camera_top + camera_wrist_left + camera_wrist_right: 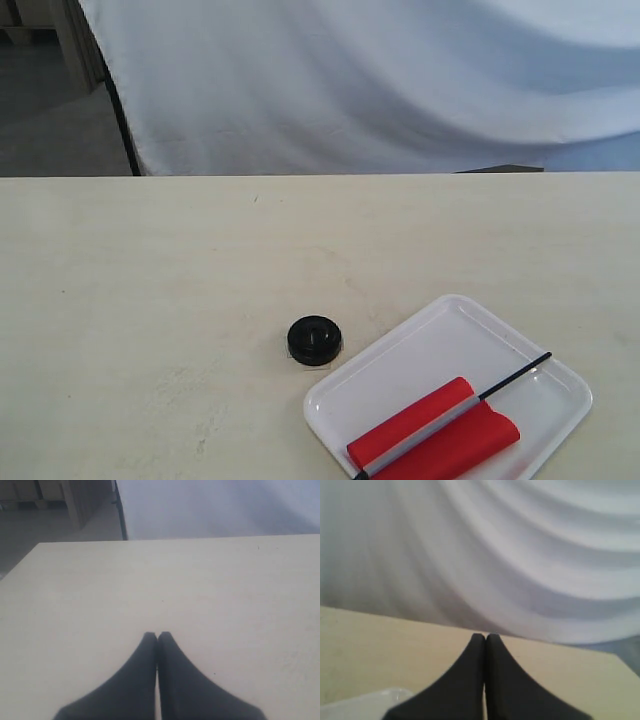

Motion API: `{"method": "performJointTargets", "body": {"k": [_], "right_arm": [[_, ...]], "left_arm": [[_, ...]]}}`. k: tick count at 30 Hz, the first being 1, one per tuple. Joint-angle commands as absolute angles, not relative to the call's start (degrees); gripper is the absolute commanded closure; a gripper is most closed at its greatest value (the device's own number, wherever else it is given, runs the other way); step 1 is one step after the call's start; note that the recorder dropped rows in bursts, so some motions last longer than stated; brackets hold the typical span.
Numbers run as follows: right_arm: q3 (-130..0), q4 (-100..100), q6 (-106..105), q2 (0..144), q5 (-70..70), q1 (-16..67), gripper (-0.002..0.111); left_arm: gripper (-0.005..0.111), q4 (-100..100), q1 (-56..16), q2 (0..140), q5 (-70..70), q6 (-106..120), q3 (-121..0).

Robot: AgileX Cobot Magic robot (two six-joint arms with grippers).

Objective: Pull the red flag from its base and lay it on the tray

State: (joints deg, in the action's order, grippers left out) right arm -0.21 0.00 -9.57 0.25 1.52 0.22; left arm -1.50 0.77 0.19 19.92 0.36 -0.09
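Nearest, the red flag lies flat on the tray, its stick diagonal. Just beside the tray's far left edge sits the base, empty, on the table. Both the left pincer and the right pincer are pressed fully closed, gripping nothing. A white cloth hangs beyond the table.

The cream table carries two things. A black base sits flat near the middle. A white tray lies just beside it at the base's four o'clock, a narrow gap between them.
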Motion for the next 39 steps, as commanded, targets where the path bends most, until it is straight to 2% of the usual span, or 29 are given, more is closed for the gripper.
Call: {"method": "performJointTargets", "body": {"k": [1,39], "right_arm": [[0.0,0.0,-9.22,0.0,10.13,0.17,0.109],[0.0,0.0,-8.16,0.0,10.61,0.17,0.109]], "left_arm": [[0.107,-1.65,0.61,0.0,19.66,0.0,0.0],[0.107,-1.65,0.61,0.0,19.66,0.0,0.0]]}}
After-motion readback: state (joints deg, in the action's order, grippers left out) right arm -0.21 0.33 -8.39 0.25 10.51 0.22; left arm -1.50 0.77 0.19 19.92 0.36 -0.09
